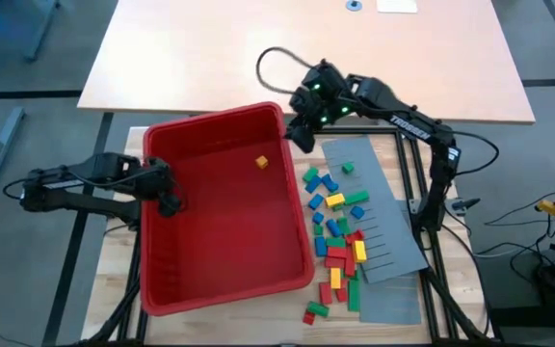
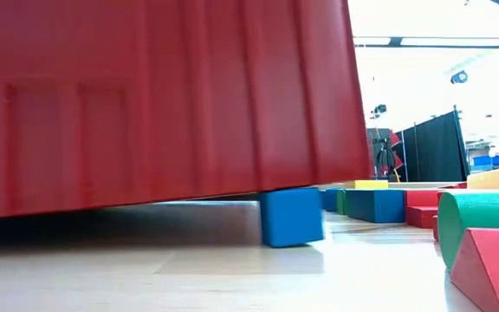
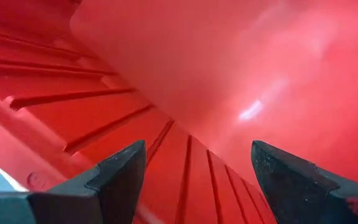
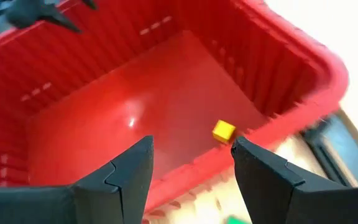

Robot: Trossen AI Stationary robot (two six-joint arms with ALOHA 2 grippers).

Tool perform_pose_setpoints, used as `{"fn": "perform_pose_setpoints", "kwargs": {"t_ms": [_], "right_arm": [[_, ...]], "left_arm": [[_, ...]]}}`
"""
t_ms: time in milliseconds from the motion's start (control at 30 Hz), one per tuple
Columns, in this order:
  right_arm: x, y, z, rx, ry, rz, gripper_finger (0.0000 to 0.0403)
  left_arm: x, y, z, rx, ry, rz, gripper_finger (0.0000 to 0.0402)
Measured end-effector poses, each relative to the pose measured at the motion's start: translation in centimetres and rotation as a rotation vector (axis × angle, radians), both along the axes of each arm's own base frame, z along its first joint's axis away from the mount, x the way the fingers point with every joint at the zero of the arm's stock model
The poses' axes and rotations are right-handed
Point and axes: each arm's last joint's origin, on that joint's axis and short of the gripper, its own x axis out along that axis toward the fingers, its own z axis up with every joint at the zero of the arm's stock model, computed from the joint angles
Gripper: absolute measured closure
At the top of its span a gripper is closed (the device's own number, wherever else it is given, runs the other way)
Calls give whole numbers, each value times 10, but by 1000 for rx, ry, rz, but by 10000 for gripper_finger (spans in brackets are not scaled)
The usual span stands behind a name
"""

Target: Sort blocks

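Observation:
The big red bin (image 1: 210,120) stands slewed on the table, with one yellow block (image 1: 261,162) on its floor (image 4: 224,131). Many red, green, blue and yellow blocks (image 1: 340,241) lie loose to the bin's right. In the low view the bin's (image 2: 145,104) underside slants up, and a blue block (image 2: 291,217) sits at its lower edge. My left gripper (image 1: 169,198) is open at the bin's left wall, facing ribbed red plastic (image 3: 104,99). My right gripper (image 1: 300,135) hangs open over the bin's far right corner (image 4: 191,146). My left gripper stands open at the bin's left wall (image 3: 36,180); whether a finger touches the wall, I cannot tell. My right gripper's fingers hang above the bin by its right wall.
Flat grey slotted panels (image 1: 383,241) lie under and beside the loose blocks at the right. A pale table top (image 1: 306,48) spans the far side. Close to the low camera lie a green rounded piece (image 2: 492,217) and a red wedge (image 2: 492,273).

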Motion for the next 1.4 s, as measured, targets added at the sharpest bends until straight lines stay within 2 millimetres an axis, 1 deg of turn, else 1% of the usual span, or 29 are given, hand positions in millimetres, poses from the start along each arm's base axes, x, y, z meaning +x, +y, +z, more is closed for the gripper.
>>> {"fn": "perform_pose_setpoints", "kwargs": {"t_ms": [67, 167, 300, 433, 533, 633, 800, 933, 1167, 1400], "right_arm": [[9, 1, -4, 2, -18, 38, 208], [24, 4, -16, -10, -5, 96, 208], [42, 4, -36, -35, 48, 162, 208], [55, 1, -54, -51, 86, 202, 208], [61, -1, -63, -61, 104, 223, 209], [63, -2, -63, -85, 89, 233, 208], [68, -3, -57, -129, 18, 232, 212], [70, -3, -55, -144, -9, 230, 219], [79, 1, -65, -146, 7, 261, 235], [90, 5, -73, -159, -12, 281, 245]], "left_arm": [[-1, 0, -4, 9, -4, 17, 125], [-3, 0, -10, 3, 23, 37, 125], [-3, 0, -13, 1, 34, 38, 125], [-2, 0, -13, 0, 39, 39, 125], [-1, 0, -14, -2, 38, 52, 125], [1, 0, -14, -5, 41, 68, 125], [6, 0, -15, -35, 26, 86, 125], [15, 1, -14, -27, -33, 84, 125], [36, 2, -15, -8, -106, 36, 125], [48, 3, -18, -7, -97, 33, 125]]}}
